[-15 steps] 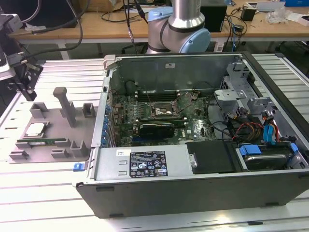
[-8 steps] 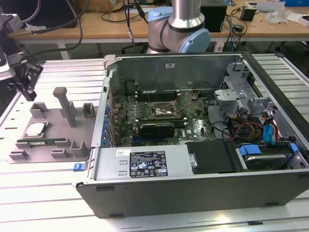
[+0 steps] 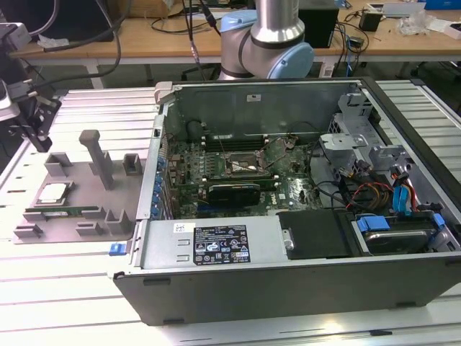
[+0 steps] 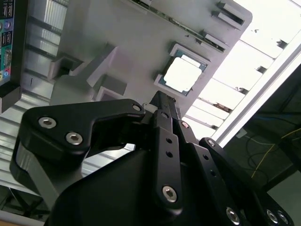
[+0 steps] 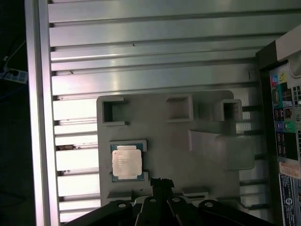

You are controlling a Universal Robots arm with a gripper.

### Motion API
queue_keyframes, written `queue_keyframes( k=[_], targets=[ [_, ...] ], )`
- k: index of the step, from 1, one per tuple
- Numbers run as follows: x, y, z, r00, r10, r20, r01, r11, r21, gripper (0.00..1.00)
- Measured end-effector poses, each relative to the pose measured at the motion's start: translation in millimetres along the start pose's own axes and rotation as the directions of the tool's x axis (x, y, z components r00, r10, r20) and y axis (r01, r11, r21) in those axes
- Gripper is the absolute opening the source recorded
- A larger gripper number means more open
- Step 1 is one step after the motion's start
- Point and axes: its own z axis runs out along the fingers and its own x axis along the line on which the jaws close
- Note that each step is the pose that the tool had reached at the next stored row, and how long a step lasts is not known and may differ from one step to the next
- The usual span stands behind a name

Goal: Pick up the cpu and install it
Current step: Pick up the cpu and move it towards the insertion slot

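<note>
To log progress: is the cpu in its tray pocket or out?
In. The cpu lies flat in the tray's pocket; the hand is apart.

Exterior view: high, angled down across open computer case (image 3: 288, 238) and grey tray (image 3: 119, 198). Both wrist views: close above that tray (one straight down, one oblique), sharing the cpu (image 5: 126, 162).

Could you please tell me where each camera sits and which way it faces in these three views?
Exterior view: off the arm, looking down across the open computer case and grey tray; the arm rises behind the case.
First wrist view: on the wrist, looking straight down on the tray and cpu; the gripper pokes in.
Second wrist view: on the wrist, looking obliquely along the shut fingers toward the cpu.
All three share the tray and cpu.
</note>
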Motion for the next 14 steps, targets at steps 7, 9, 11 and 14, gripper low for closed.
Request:
queue_keyframes(
  k=[7, 9, 11, 14],
  targets=[
    [11.6, -1.1, 4.7, 1.0000, 0.000, 0.0001, 0.000, 1.0000, -0.0001, 0.11],
    [13.7, -1.3, 5.5, 1.0000, 0.000, 0.0001, 0.000, 1.0000, -0.0002, 0.11],
    [17.7, -1.6, 6.9, 1.0000, 0.000, 0.0001, 0.000, 1.0000, -0.0002, 0.11],
    [22.6, -2.1, 9.1, 1.0000, 0.000, 0.0001, 0.000, 1.0000, -0.0001, 0.11]
  ],
)
